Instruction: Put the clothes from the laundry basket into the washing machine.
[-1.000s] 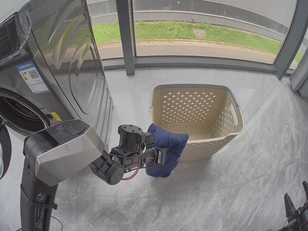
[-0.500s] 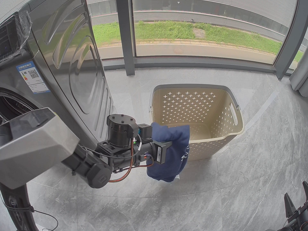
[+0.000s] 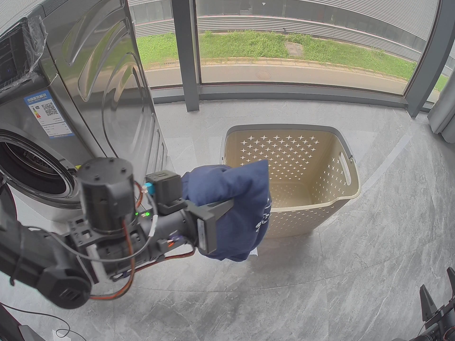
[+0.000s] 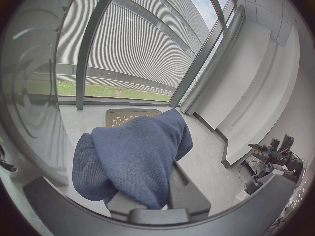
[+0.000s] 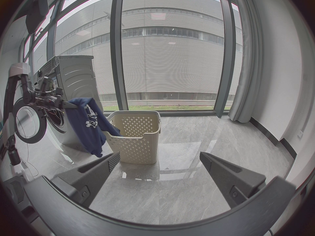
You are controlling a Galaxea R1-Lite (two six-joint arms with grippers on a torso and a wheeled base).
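A dark blue garment (image 3: 232,204) hangs in the air from my left gripper (image 3: 213,221), which is shut on it in front of the basket's near left corner. In the left wrist view the blue cloth (image 4: 137,158) bunches over the gripper (image 4: 157,197) and hides its tips. The beige laundry basket (image 3: 332,200) stands on the floor with nothing visible inside. The washing machine (image 3: 66,100) is at the left, its drum opening (image 3: 31,169) uncovered. My right gripper (image 5: 157,167) stands open low at the right, holding nothing; it faces the basket (image 5: 136,138) and the hanging garment (image 5: 87,123).
The machine's round door (image 5: 28,125) hangs swung out at the front. A window wall with a grey pillar (image 3: 185,43) runs behind the basket. A curtain (image 3: 443,112) hangs at the far right. Grey tile floor (image 3: 308,280) lies open around the basket.
My left arm has lifted the blue garment higher and carried it left, away from the basket's rim toward the machine side. The right arm has not moved.
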